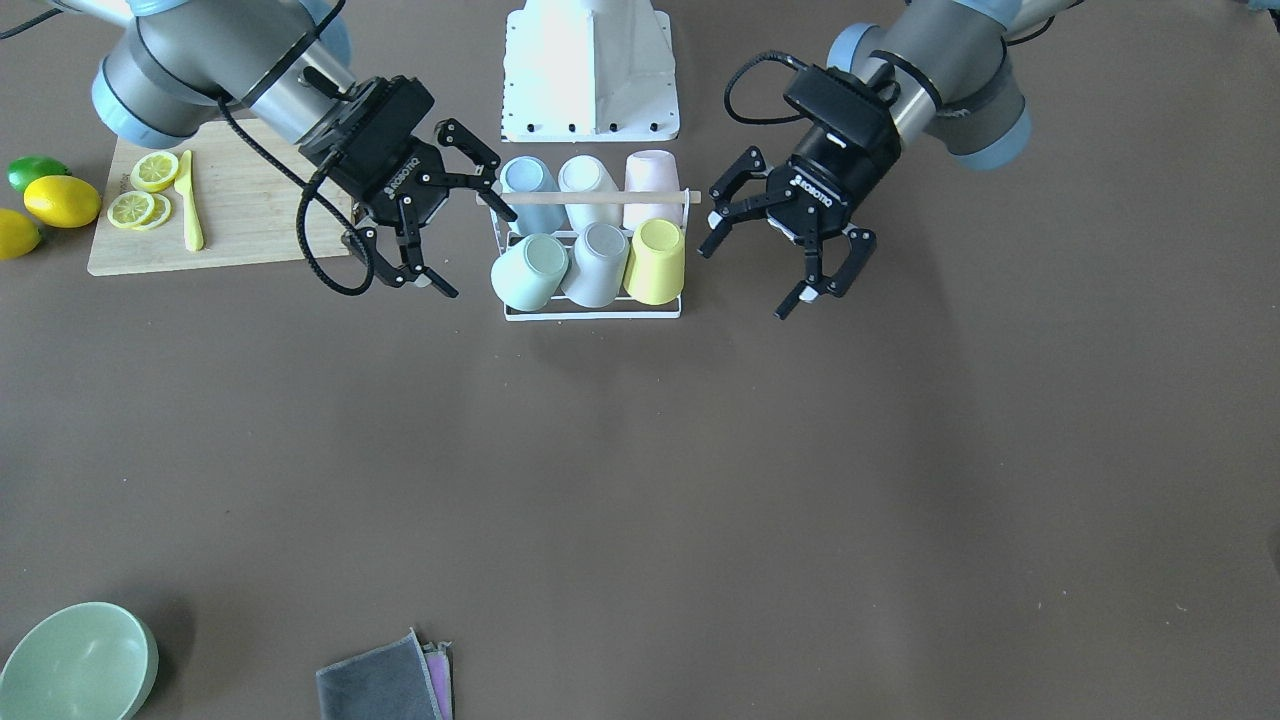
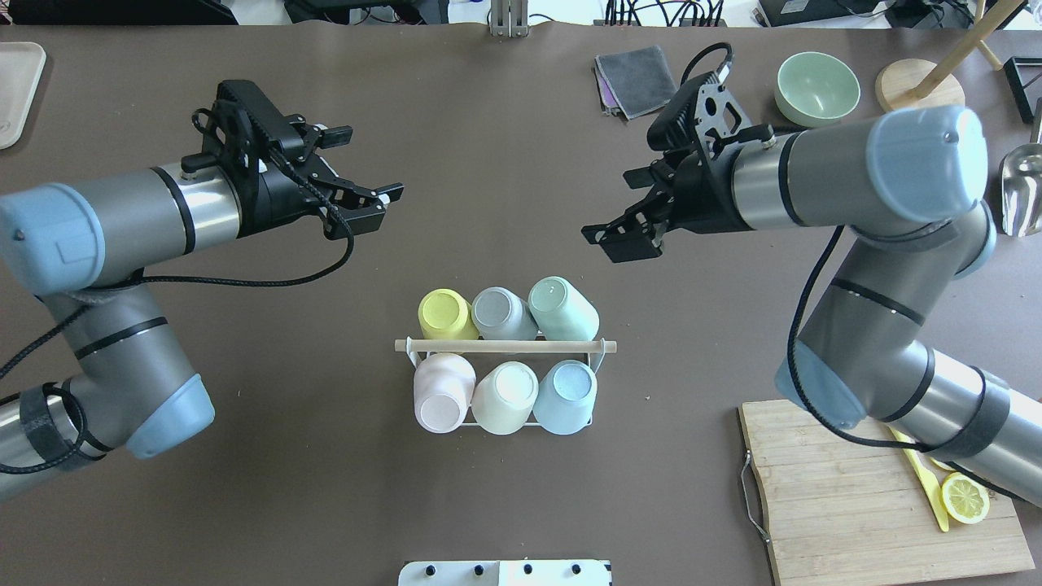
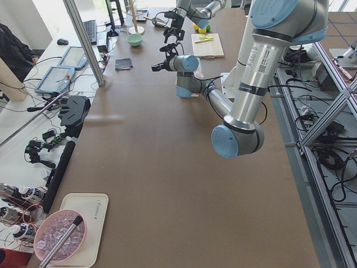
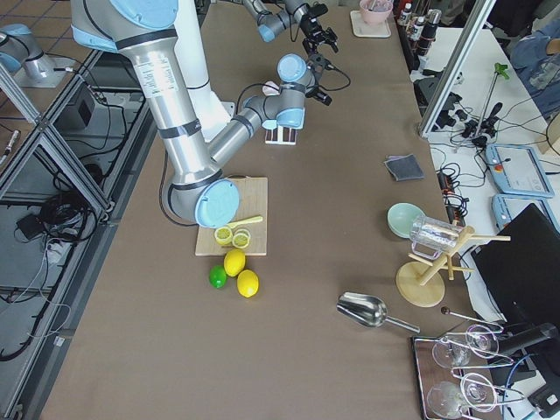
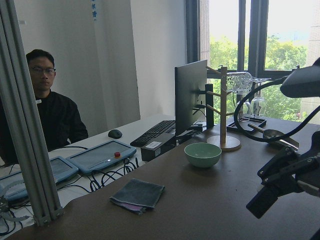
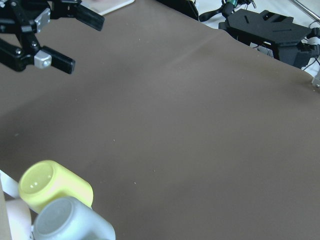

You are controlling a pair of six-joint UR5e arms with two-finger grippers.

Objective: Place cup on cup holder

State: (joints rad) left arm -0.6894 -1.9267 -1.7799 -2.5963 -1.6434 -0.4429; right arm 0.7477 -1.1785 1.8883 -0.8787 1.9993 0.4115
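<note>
The white wire cup holder [image 1: 592,314] with its wooden rod handle [image 1: 590,198] stands mid-table near the robot base; it also shows in the overhead view [image 2: 505,347]. Several cups sit upside down on its pegs in two rows, among them a yellow cup [image 1: 656,260] and a grey cup [image 1: 597,263]. I see no loose cup. My left gripper [image 1: 744,281] is open and empty beside the holder. My right gripper [image 1: 481,254] is open and empty on the holder's other side, close to the rod's end. The right wrist view shows the yellow cup [image 6: 54,184] and the left gripper [image 6: 60,40].
A wooden cutting board [image 1: 250,225] with lemon slices [image 1: 140,195] and a yellow knife [image 1: 189,200] lies by the right arm. Whole lemons [image 1: 62,200] and a lime [image 1: 35,172] lie beside it. A green bowl [image 1: 78,663] and grey cloth [image 1: 385,682] lie at the far edge.
</note>
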